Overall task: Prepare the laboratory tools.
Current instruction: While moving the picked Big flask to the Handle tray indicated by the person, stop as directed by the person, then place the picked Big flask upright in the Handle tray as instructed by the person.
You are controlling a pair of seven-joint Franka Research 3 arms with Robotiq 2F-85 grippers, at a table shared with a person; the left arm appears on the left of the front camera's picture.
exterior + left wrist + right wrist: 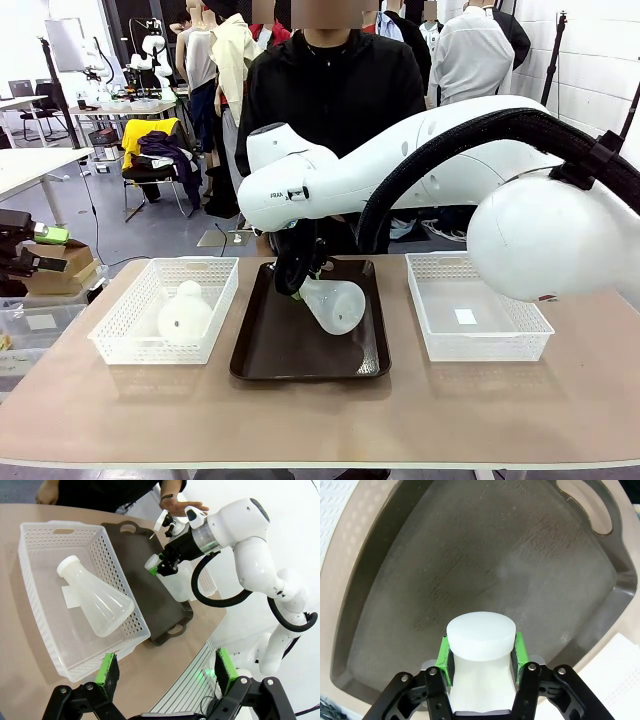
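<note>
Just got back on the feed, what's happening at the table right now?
The robot's right hand is shut on the neck of one flask, holding it tilted over the brown tray. The other flask lies on its side in the left basket. The left hand hangs open, holding nothing, near that basket.

**Tray and two baskets lined up on shared table**

A beige-topped table (pixel 320 420) carries a dark brown rectangular tray (pixel 272 350) with handle cut-outs at its middle. A white lattice plastic basket (pixel 116 320) sits just beside the tray on the left, and a second basket (pixel 486 346) of the same kind stands near its right side. All three rest flat on the tabletop.
</note>
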